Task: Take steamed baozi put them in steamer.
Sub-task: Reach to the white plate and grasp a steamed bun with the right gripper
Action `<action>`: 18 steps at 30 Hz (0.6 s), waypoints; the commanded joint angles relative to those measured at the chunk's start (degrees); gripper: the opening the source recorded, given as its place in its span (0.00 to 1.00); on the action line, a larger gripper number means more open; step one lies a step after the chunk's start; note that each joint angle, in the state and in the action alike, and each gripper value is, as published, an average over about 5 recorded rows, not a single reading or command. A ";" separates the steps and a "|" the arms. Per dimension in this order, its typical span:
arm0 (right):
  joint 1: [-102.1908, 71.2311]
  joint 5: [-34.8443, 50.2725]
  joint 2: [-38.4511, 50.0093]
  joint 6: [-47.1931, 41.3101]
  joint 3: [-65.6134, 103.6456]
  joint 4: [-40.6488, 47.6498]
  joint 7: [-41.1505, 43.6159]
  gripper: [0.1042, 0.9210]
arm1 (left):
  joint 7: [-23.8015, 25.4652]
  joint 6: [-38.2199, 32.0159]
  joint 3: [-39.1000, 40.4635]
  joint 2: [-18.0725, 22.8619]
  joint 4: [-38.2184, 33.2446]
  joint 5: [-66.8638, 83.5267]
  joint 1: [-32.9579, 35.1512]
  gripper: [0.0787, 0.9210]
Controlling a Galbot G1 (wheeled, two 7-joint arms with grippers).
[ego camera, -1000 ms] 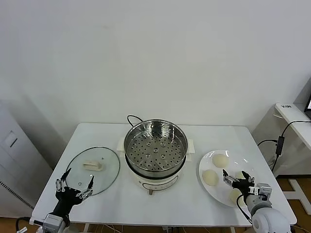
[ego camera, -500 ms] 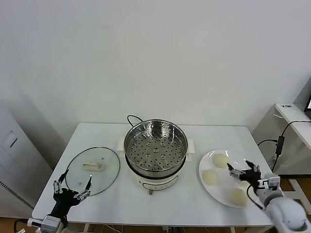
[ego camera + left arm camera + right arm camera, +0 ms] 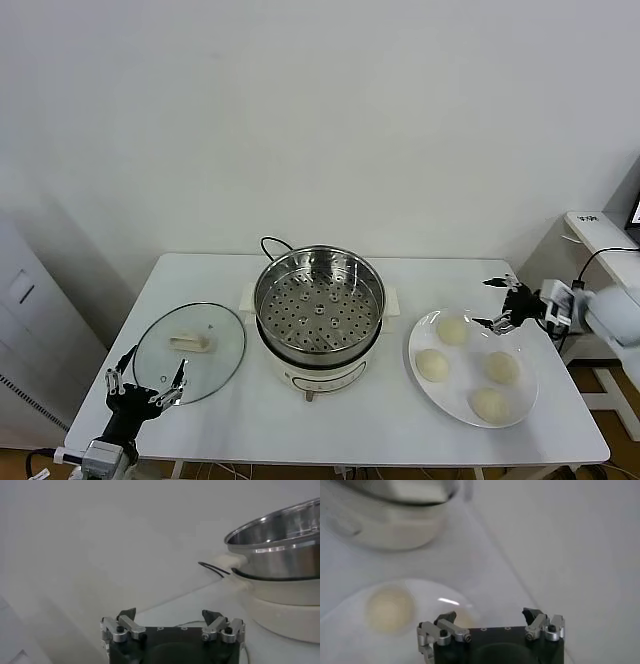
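Four steamed baozi (image 3: 452,330) wait on the plate (image 3: 428,388)
Right gripper (image 3: 506,302) hovers over its far edge, fingers apart; steamer (image 3: 318,302) empty.

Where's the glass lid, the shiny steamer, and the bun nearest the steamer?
Glass lid (image 3: 190,352), head view, on the clear glass.
Steamer (image 3: 318,308), head view, on the perforated floor.
Nearest bun (image 3: 431,364), head view, on its top.

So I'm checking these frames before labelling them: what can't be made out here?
- Steamer: its control panel is too small in the head view; the left wrist view's edge cuts it off.
- Plate: the right wrist view shows one steamed baozi; the right gripper partly hides a second, and the view's edge cuts off the others.
- Left arm: cut off by the head view's bottom edge.
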State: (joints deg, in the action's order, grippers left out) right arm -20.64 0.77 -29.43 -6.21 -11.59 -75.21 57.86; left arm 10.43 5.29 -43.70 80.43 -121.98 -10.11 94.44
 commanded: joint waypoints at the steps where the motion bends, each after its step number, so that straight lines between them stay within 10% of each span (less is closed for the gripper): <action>1: 26.83 -8.92 -4.86 0.63 -33.25 10.79 11.77 0.88 | -0.25 0.54 0.68 -0.19 -0.37 -1.08 -0.77 0.88; 18: 20.64 -10.37 -16.76 3.10 -30.82 20.92 3.36 0.88 | -0.38 0.13 -0.44 -0.93 0.29 -0.86 -0.07 0.88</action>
State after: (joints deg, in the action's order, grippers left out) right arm -2.60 -7.69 -41.41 -3.68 -37.73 -59.40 62.14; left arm 10.10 5.34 -44.07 79.65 -121.78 -10.73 94.42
